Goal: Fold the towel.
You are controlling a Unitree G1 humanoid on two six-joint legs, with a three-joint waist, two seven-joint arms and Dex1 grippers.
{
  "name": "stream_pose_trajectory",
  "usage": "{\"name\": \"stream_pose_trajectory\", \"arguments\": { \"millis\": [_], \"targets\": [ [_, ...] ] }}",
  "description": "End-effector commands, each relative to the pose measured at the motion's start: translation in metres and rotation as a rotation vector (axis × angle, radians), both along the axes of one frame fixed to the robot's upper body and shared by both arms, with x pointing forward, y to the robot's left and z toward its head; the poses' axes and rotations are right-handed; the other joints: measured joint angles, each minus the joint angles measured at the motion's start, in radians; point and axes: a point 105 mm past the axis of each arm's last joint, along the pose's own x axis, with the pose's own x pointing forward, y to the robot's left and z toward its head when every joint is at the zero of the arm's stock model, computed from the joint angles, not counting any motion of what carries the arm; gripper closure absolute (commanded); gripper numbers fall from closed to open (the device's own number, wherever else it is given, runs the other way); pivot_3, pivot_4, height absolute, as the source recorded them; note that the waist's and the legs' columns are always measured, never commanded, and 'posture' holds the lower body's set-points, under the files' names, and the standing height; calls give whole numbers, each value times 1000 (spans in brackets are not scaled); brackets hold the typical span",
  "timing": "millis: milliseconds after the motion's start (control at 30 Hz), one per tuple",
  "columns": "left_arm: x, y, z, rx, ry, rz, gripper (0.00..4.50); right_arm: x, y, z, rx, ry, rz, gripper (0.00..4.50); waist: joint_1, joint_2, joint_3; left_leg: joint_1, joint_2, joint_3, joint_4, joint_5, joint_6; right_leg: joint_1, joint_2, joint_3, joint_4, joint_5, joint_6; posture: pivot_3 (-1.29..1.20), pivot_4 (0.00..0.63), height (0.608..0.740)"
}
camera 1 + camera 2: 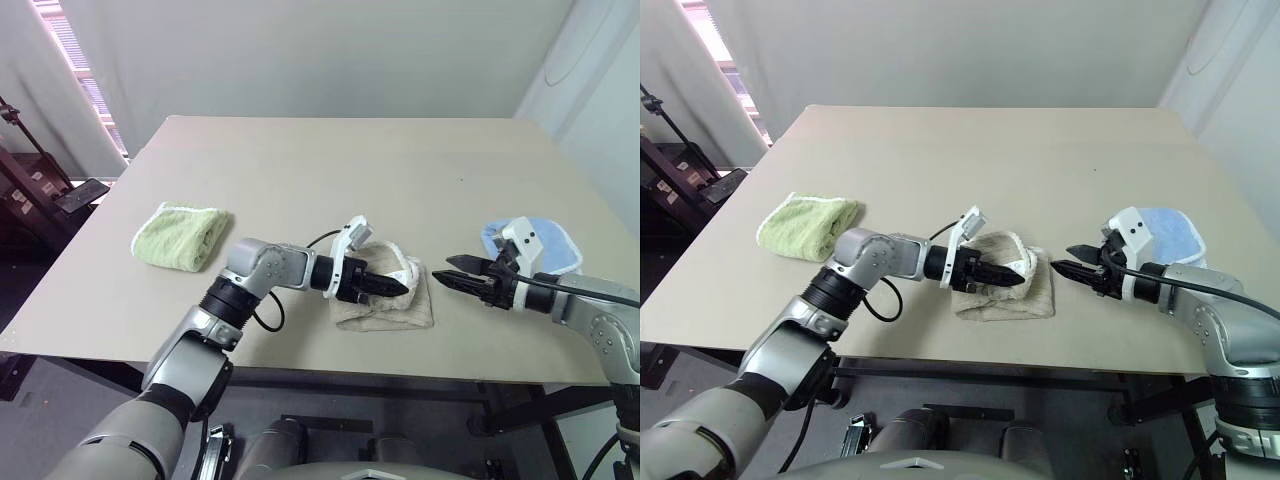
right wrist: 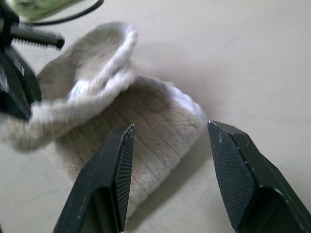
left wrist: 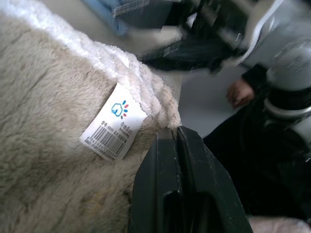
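Furthest left on the pale table [image 1: 300, 170]: small light-green folded towel [image 1: 181, 235], well apart from everything else

Next, toward the middle near the front edge: left gripper [image 1: 395, 285], black fingers pressed together, pointing to the right and reaching over the towel [image 1: 385, 305]

Beige towel lying bunched and partly folded near the table's front edge, between the two grippers; white corded edging [image 1: 400, 262] curling up along its far side beside the left fingers

Seen close from the left wrist: shut fingertips [image 3: 177, 145] right at the white edging, touching or nearly so, hard to tell whether any cloth is pinched; small white label [image 3: 113, 128] with a blue logo and barcode lying on the plush surface just beside them

Right of the towel: right gripper [image 1: 450, 270], fingers spread apart with nothing between them, pointing left at the towel, near it but clear of it

From the right wrist: open fingers [image 2: 121, 160] framing the towel's rounded end

Furthest right, behind the right gripper: small light-blue folded towel [image 1: 548, 240]
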Motion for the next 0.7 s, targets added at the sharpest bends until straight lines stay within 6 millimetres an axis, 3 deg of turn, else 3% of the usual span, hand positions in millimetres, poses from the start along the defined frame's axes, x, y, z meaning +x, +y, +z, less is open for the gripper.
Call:
{"name": "stream_pose_trajectory", "arguments": {
  "millis": [33, 267, 433, 633, 700],
  "targets": [
    [-1, -10, -2, 13, -95, -58, 4434, -3, -3, 16, -11, -57, -9, 1980, 0, 0, 0, 0, 0, 0, 0, 0, 0, 0, 0, 0, 0, 0, 0, 0, 0, 740],
    [-7, -22, -11, -22, -150, -96, 4434, -2, -4, 14, -22, -51, -25, 1980, -1, 0, 0, 0, 0, 0, 1, 0, 0, 0, 0, 0, 1, 1, 1, 0, 0, 740],
    [-11, -22, -10, -47, -150, -124, 2850, 2, -3, 15, -29, -51, -22, 1980, -2, 0, 0, 0, 0, -1, 2, 0, 0, 1, 0, 0, 1, 2, 4, 0, 0, 740],
    [-11, -21, -4, -83, -188, -134, 633, 8, -2, 19, -24, -73, -28, 1980, -1, 0, 0, 0, 0, -2, 7, -1, 2, 3, 1, -1, 1, 3, 6, 0, 0, 740],
    [-5, -15, 22, -184, -324, -94, 44, 12, -1, 28, 16, -99, -35, 1980, -4, 1, 0, 0, 0, -2, 9, -2, 3, 3, 1, -1, 1, 3, 6, 0, 0, 740]
  ]
}}
